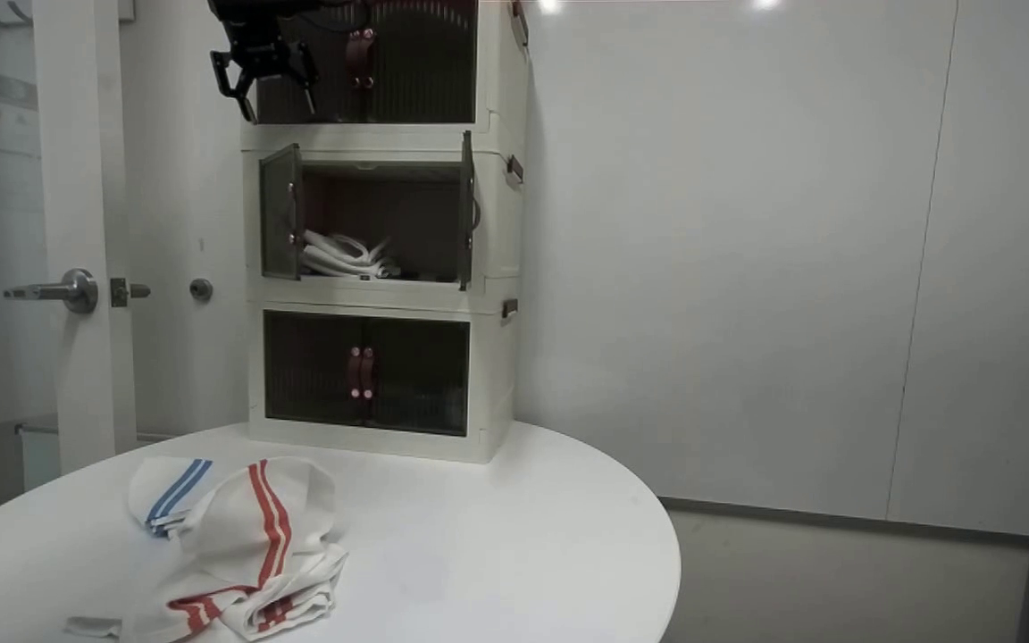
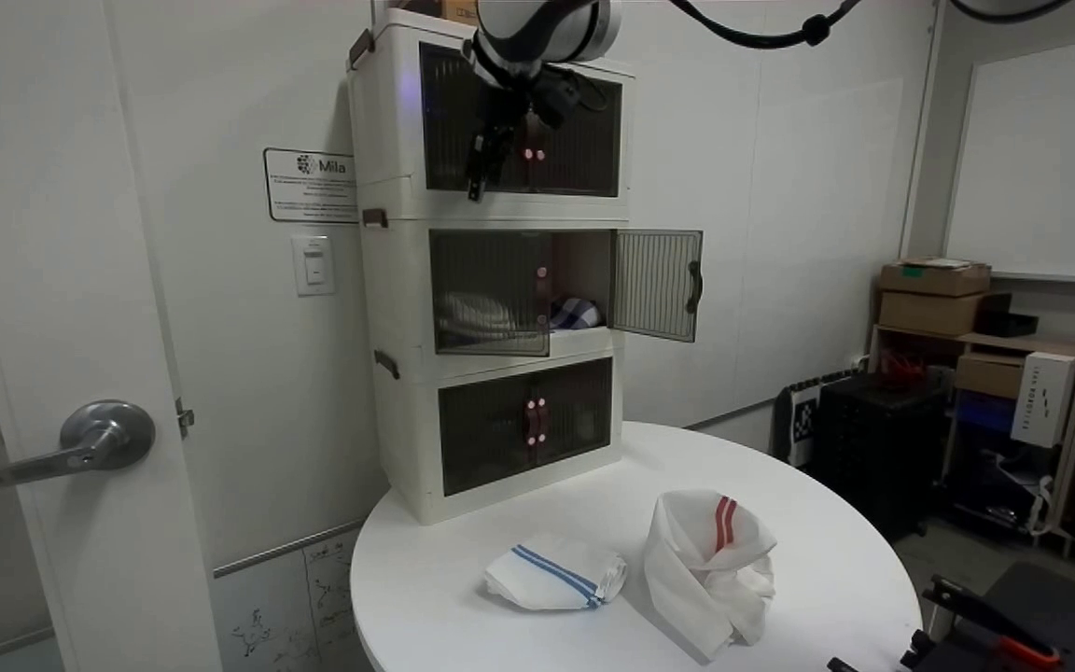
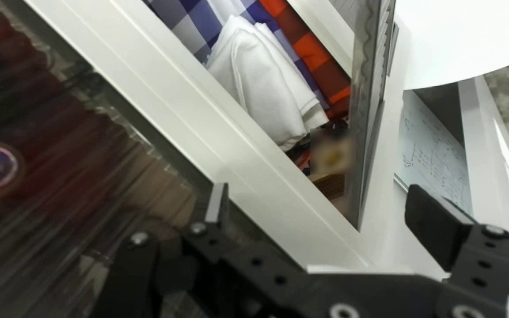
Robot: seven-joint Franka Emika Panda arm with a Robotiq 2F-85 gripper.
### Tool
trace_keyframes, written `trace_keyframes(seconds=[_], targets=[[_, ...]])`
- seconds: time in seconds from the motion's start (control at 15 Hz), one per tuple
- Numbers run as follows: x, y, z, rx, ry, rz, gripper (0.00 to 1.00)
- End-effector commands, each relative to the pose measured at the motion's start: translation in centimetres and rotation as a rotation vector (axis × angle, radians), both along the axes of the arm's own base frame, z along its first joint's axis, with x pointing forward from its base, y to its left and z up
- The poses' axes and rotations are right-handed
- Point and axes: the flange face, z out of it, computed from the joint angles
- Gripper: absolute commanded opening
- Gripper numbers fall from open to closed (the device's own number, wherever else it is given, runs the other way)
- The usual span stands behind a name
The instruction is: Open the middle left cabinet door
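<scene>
The middle left cabinet door is a dark see-through panel that stands swung outward from the white stack in both exterior views [image 1: 280,214] [image 2: 489,294]. In the wrist view I see it nearly edge-on [image 3: 365,110]. The same tier's right-hand door [image 1: 466,214] also stands open [image 2: 657,285]. My gripper [image 1: 282,112] is open and empty in front of the top tier's left side, above the middle left door and apart from it; it also shows in an exterior view [image 2: 479,182]. In the wrist view its fingers [image 3: 318,193] are wide apart with nothing between them.
The top doors [image 1: 425,71] and bottom doors [image 1: 416,375] are shut. A folded white cloth [image 3: 263,79] and checked cloths [image 3: 184,26] lie inside the middle tier. The white round table [image 1: 523,536] holds a blue-striped towel [image 2: 556,571] and a red-striped towel [image 2: 710,569].
</scene>
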Motion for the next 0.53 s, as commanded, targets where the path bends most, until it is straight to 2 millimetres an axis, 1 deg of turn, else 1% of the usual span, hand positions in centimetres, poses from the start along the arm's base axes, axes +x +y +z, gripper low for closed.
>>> trace_keyframes(seconds=[0.0,0.47], targets=[[-0.6,0.4,-0.4,0.004,0.043,-0.012,1.0],[-0.9,-0.2,-4.6,-0.052,0.135,-0.022,1.0]])
